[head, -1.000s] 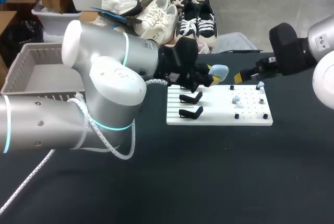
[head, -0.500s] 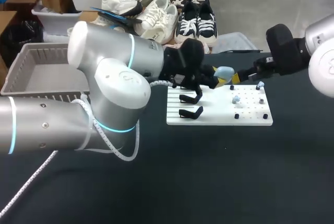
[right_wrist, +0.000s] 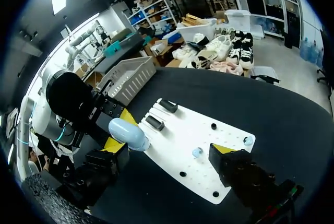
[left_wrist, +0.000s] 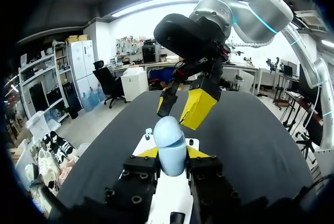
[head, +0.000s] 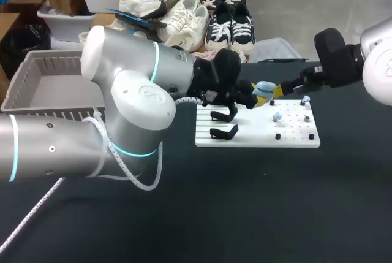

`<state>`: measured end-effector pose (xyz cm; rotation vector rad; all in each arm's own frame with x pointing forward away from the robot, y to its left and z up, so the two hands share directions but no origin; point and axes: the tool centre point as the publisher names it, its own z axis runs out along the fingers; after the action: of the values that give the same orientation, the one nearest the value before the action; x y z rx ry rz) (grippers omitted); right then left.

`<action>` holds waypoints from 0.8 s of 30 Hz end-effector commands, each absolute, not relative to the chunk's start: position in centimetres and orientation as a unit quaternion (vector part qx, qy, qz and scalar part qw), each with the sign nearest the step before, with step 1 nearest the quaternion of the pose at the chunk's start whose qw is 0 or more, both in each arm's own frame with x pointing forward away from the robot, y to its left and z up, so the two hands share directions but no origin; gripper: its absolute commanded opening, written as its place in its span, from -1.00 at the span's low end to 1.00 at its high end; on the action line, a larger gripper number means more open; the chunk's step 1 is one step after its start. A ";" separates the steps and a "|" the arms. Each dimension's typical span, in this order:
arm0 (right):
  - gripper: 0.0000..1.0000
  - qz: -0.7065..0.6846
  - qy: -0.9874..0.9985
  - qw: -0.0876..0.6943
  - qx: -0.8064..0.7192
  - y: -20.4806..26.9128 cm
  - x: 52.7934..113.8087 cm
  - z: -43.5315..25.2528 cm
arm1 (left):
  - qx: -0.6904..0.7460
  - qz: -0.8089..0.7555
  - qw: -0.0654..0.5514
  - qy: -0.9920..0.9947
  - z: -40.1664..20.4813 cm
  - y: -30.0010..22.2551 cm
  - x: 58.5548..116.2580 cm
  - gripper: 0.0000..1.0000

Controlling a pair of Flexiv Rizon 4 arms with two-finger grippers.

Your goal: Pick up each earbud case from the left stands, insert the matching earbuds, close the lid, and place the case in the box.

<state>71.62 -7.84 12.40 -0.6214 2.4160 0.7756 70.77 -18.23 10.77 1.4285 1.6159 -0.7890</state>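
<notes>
Table cloth, dark and bare, lies nearest us, and on it sits the white board that we take as our landmark. On the board's left part we see two black stands, one behind the other, neither carrying anything. On the board's right part, among small black pegs, sit pale earbuds, with another one near the board's far right corner. Over the far edge of the board, about its middle, our left gripper is clamped on the light blue earbud case: a yellow tip presses it from each side, and the fingers stand only as far apart as the case is wide. The case's long axis runs out along the fingers, its rounded end sticking past the tips. Seen from the head camera, that axis lies roughly level and parallel to the board's far edge, pointing toward the board's right side. Just beyond that rounded end, above the board's far right part, our right gripper faces it, fingers spread with the case's end reaching in between them. Well to the left of the board, and farther back, stands the grey basket.
</notes>
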 end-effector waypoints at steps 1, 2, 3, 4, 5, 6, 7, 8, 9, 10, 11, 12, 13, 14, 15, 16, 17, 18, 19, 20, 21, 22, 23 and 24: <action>1.00 0.286 0.892 0.262 -0.232 -7.9 72.0 12.6 | 0.571 -0.314 0.407 0.640 10.8 -18.4 70.5 -1.00; 1.00 0.285 0.892 0.263 -0.233 -7.9 72.0 12.8 | 0.572 -0.314 0.406 0.640 10.8 -18.4 70.4 -1.00; 1.00 0.283 0.892 0.265 -0.234 -8.0 72.0 13.0 | 0.572 -0.314 0.406 0.640 10.7 -18.4 70.3 -1.00; 1.00 0.281 0.892 0.267 -0.234 -8.0 72.0 13.2 | 0.573 -0.314 0.405 0.640 10.7 -18.3 70.3 -1.00; 1.00 0.279 0.891 0.269 -0.235 -8.1 72.0 13.4 | 0.574 -0.314 0.404 0.639 10.6 -18.3 70.2 -1.00; 1.00 0.277 0.891 0.273 -0.234 -8.2 72.0 13.6 | 0.574 -0.314 0.404 0.639 10.6 -18.2 70.1 -1.00; 1.00 0.274 0.891 0.275 -0.234 -8.4 71.9 13.9 | 0.575 -0.315 0.403 0.639 10.5 -18.2 70.0 -1.00; 1.00 0.271 0.892 0.278 -0.233 -8.5 71.8 14.1 | 0.575 -0.315 0.403 0.639 10.5 -18.1 70.0 -1.00; 1.00 0.270 0.892 0.281 -0.231 -8.7 71.7 14.3 | 0.574 -0.318 0.403 0.638 10.5 -18.0 69.9 -1.00; 1.00 0.266 0.892 0.283 -0.230 -8.9 71.6 14.5 | 0.573 -0.321 0.404 0.636 10.7 -17.8 69.8 -1.00; 1.00 0.262 0.893 0.285 -0.228 -9.2 71.5 14.7 | 0.572 -0.325 0.408 0.633 10.8 -17.7 69.7 -1.00; 1.00 0.258 0.895 0.287 -0.225 -9.4 71.4 14.8 | 0.572 -0.328 0.412 0.629 10.9 -17.5 69.6 -1.00; 1.00 0.254 0.896 0.288 -0.223 -9.7 71.3 15.0 | 0.573 -0.330 0.419 0.623 11.1 -17.3 69.5 -1.00; 1.00 0.248 0.898 0.289 -0.220 -9.9 71.2 15.1 | 0.572 -0.336 0.426 0.616 11.3 -17.1 69.3 -1.00; 1.00 0.241 0.901 0.288 -0.217 -10.2 71.1 15.2 | 0.573 -0.345 0.436 0.603 11.5 -16.8 69.1 -1.00; 1.00 0.233 0.905 0.286 -0.213 -10.4 71.0 15.2 | 0.571 -0.350 0.440 0.598 11.7 -16.6 69.0 -1.00; 1.00 0.228 0.907 0.286 -0.210 -10.6 70.9 15.3 | 0.569 -0.355 0.447 0.592 11.9 -16.5 68.9 -1.00; 1.00 0.224 0.908 0.286 -0.208 -10.8 70.9 15.3 | 0.567 -0.362 0.451 0.586 12.1 -16.3 68.7 -1.00; 1.00 0.223 0.909 0.286 -0.206 -11.0 70.8 15.3 | 0.565 -0.365 0.456 0.582 12.3 -16.2 68.6 -1.00; 1.00 0.218 0.911 0.285 -0.202 -11.1 70.8 15.3 | 0.567 -0.368 0.462 0.575 12.5 -16.1 68.5 -1.00; 1.00 0.216 0.912 0.285 -0.201 -11.3 70.8 15.3 | 0.566 -0.371 0.466 0.570 12.6 -16.1 68.4 -1.00; 1.00 0.212 0.914 0.284 -0.199 -11.3 70.8 15.4 | 0.567 -0.374 0.469 0.565 12.8 -16.0 68.3 -1.00; 1.00 0.207 0.916 0.282 -0.196 -11.4 70.7 15.4 | 0.567 -0.376 0.476 0.558 13.0 -16.0 68.1 -1.00; 1.00 0.205 0.917 0.281 -0.195 -11.5 70.7 15.4 | 0.566 -0.378 0.480 0.554 13.3 -15.9 68.0 -1.00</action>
<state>71.33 -11.45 14.90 -0.5559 2.4368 0.6450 68.95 -16.81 13.10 1.4487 1.4252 -0.8808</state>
